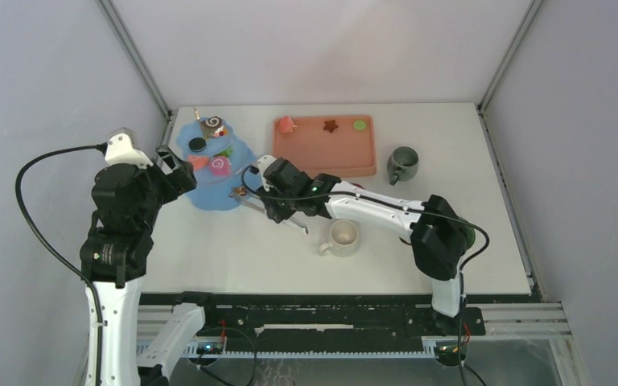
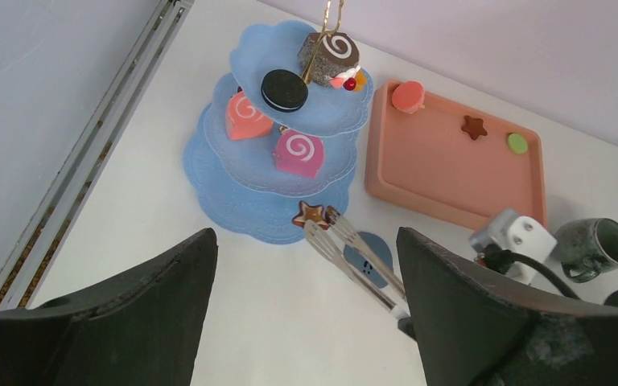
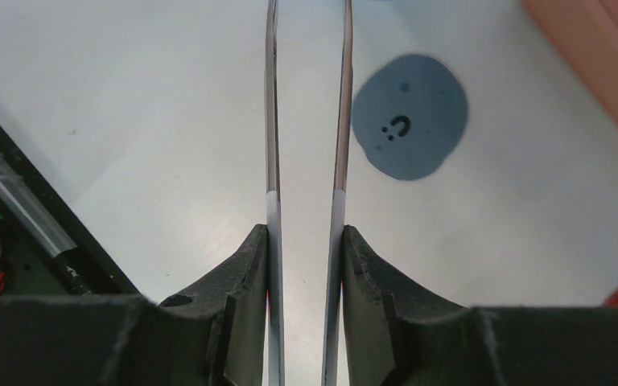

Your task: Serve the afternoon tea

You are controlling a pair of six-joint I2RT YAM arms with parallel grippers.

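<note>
1. Dessert tower (image 1: 209,197), blue, three tiers, upright at far left of bench (image 1: 233,257), just beside salmon-pink tray (image 1: 322,157).
2. Top tier: brown swirl roll (image 2: 330,52) and black sandwich cookie (image 2: 284,90). Middle tier: orange swirl pastry (image 2: 245,117) and pink swirl pastry (image 2: 298,153).
3. Star cookie (image 2: 309,214) at rim of bottom tier, touching tips of tongs (image 2: 354,257); cannot tell whether pinched or merely touched.
4. Right hand (image 3: 306,241) narrow, clamped on the tongs' two handles, blades running out towards the tower.
5. Left hand (image 2: 306,237) spread wide, holding nothing, raised at the tower's left side.
6. On tray, along far edge: pink pastry (image 1: 287,125), brown star (image 1: 331,125), green disc (image 1: 360,125), well apart from one another.
7. Green mug (image 1: 403,164) just right of tray; cream mug (image 1: 343,238) upright at mid-bench, beside right forearm.
8. Blue-grey round patch (image 3: 409,117) with small face mark, flat on bench, just beside the tongs.
</note>
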